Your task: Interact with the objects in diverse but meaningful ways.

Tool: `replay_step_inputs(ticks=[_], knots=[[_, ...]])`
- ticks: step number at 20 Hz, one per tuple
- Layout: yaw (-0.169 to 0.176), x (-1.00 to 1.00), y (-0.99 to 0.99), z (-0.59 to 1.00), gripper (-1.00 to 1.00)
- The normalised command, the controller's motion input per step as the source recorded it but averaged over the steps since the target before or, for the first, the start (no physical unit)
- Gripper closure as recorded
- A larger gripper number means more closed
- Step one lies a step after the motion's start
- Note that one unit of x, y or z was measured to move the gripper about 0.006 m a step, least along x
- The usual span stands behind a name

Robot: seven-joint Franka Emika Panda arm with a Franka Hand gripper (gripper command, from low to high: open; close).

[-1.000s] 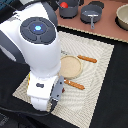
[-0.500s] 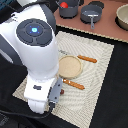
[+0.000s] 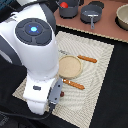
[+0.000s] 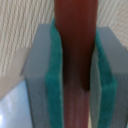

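My gripper [image 3: 54, 99] hangs over the near left part of the striped placemat [image 3: 100, 65] and is shut on the brown sausage stick [image 3: 59, 86]. In the wrist view the sausage stick [image 4: 75, 50] runs lengthwise between the two teal pads [image 4: 54, 70], which press on it from both sides. A dark grey pot [image 3: 69, 9] stands at the far edge of the exterior view with something red, likely the tomato [image 3: 64, 4], inside it. The big white arm hides much of the mat's left side.
A tan round plate [image 3: 69, 66] lies mid-mat, with an orange-handled utensil [image 3: 87, 59] on its far right side and another [image 3: 74, 85] close to my gripper. A dark pan [image 3: 91, 16] and a tan bowl [image 3: 122, 15] sit on the brown surface at the back.
The arm has barely moved. The sausage stick is now held in the gripper.
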Motion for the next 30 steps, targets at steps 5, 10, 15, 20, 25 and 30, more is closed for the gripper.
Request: replay_step_inputs(ticks=[5,10,15,20,25,30], knots=[[0.026,-0.24,0.51,0.99,1.0],[0.01,-0.45,0.53,0.73,1.0],[0.0,-0.64,0.69,0.54,1.0],[0.001,-0.77,0.79,0.4,1.0],[0.006,-0.73,0.82,0.33,1.0],[0.002,-0.72,0.85,0.26,1.0]])
